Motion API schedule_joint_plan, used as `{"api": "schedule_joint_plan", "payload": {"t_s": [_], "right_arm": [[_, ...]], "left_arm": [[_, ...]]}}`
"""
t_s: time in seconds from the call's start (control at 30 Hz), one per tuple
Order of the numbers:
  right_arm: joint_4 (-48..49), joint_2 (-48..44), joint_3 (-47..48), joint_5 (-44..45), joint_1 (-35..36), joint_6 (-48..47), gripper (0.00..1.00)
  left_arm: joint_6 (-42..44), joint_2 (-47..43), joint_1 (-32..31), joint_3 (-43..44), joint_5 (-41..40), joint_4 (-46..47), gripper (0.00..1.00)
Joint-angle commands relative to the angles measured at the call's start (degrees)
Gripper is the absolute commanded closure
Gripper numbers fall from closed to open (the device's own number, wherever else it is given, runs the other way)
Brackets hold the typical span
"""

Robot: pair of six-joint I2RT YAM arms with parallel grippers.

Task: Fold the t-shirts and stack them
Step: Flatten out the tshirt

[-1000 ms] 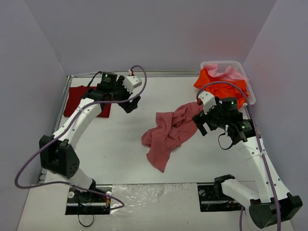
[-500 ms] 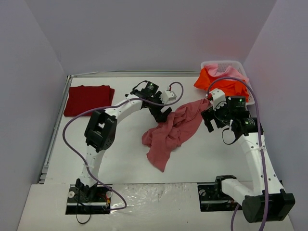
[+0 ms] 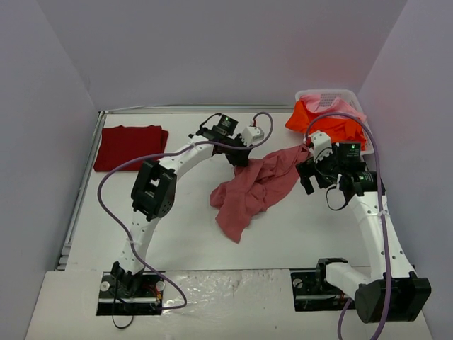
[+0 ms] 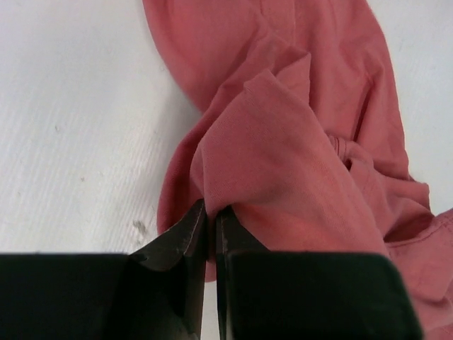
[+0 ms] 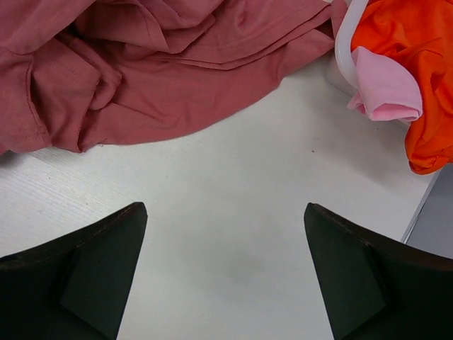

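A muted rose-red t-shirt (image 3: 255, 190) lies crumpled mid-table, one end reaching toward the basket. My left gripper (image 3: 244, 160) is shut on a fold at its upper left edge; in the left wrist view the dark fingers (image 4: 185, 237) pinch the rose-red cloth (image 4: 283, 142) between them. My right gripper (image 3: 306, 177) stands open just right of the shirt, above bare table (image 5: 226, 241), with the shirt (image 5: 141, 71) beyond its fingertips. A dark crimson t-shirt (image 3: 131, 145) lies folded at the far left. Orange (image 3: 318, 122) and light pink (image 3: 333, 108) t-shirts hang over the basket.
The white lattice basket (image 3: 338, 95) stands in the far right corner; its rim (image 5: 345, 49) shows beside the pink cloth (image 5: 386, 88) and orange cloth (image 5: 417, 85). Grey walls enclose the table on three sides. Purple cables loop over both arms.
My left arm swung from beside the crimson shirt to the rose-red shirt and closed on its edge. The shirt's upper part has bunched slightly. My right gripper shifted a little toward the basket, staying open.
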Motion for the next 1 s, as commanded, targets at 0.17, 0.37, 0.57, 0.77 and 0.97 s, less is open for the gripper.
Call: {"api": "schedule_joint_plan", "payload": {"t_s": [0.17, 0.37, 0.57, 0.77, 0.97], "right_arm": [[0.54, 5.61, 3.78, -5.61, -0.18, -0.74, 0.11], [-2.88, 16.41, 11.06, -8.09, 3.68, -4.26, 0.11], [-5.69, 29.69, 18.19, -12.02, 9.57, -5.75, 0.15], [-13.33, 41.56, 28.21, -18.27, 14.76, -8.99, 0.18], [-26.25, 50.53, 38.23, -29.78, 17.31, -15.77, 0.2]], "left_arm": [[-10.37, -20.51, 10.62, -13.45, -7.7, 4.17, 0.98], [-6.09, -34.77, 18.99, -24.79, -9.14, -0.65, 0.98], [-2.31, -45.15, 18.9, -37.71, -9.22, -3.56, 0.98], [-0.02, -48.5, 18.9, -41.6, -8.78, -5.32, 0.98], [-1.68, -49.91, 18.9, -36.69, -6.33, -6.81, 0.97]]}}
